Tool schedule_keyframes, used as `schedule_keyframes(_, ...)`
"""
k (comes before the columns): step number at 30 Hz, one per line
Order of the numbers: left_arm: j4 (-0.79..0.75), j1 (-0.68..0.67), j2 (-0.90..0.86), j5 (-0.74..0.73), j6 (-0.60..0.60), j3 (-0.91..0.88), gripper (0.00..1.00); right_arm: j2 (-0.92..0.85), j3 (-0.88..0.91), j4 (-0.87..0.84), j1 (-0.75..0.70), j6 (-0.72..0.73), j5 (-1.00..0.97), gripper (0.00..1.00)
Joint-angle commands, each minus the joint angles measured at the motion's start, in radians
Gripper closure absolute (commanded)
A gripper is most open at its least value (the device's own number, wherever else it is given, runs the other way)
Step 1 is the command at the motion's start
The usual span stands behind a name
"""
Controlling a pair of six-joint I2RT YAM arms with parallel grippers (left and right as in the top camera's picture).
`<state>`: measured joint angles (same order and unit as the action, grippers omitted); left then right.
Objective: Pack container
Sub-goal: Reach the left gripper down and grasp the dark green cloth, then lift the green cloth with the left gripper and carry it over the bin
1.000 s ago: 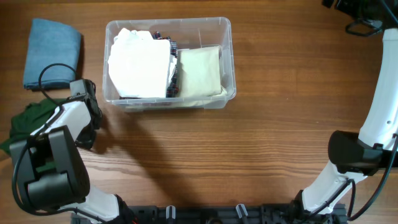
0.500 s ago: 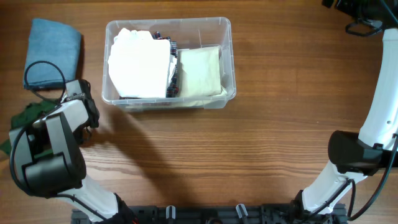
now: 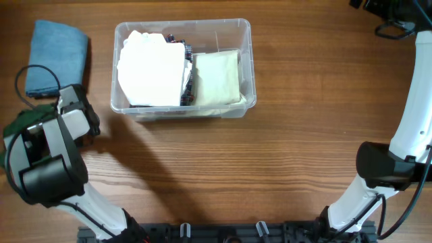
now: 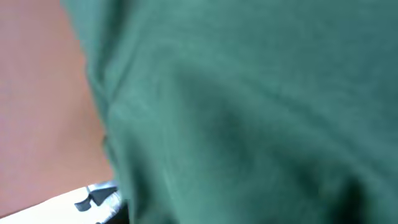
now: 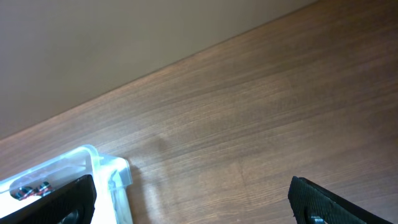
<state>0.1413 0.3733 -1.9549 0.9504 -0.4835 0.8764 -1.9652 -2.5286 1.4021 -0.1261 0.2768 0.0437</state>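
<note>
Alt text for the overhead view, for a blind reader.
A clear container on a wooden table holds a white cloth and a cream cloth. The left arm bends over a dark green cloth, near a folded blue cloth.

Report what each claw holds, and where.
Right claw is open, holding nothing. Left claw is down on the green cloth; whether it grips it, and where, cannot be told.

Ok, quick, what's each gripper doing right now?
Left gripper: at the green cloth, jaws hidden, cannot tell.
Right gripper: open, empty.
</note>
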Motion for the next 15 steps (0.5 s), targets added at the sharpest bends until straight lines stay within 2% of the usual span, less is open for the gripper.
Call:
schedule_keyframes(1,0.004,0.005,-0.050,-0.184,-0.003,-0.028,0.87,-0.003,0.002,-0.001,0.002,0.014,-0.011,0.00)
schedule_keyframes(4,0.005,0.002,-0.050,-0.203,0.002,-0.028,0.96,-0.003,0.002,-0.001,0.002,0.014,-0.011,0.00)
schedule_keyframes(9,0.005,-0.039,-0.046,-0.196,0.056,-0.025,0.96,-0.003,0.002,-0.001,0.002,0.014,-0.011,0.00)
schedule_keyframes(12,0.019,-0.095,-0.035,-0.074,0.187,0.008,0.96,-0.003,0.002,-0.001,0.002,0.014,-0.011,0.00)
schedule_keyframes(15,0.165,-0.133,0.001,-0.066,0.301,0.087,0.96,-0.003,0.002,-0.001,0.002,0.014,-0.011,0.00)
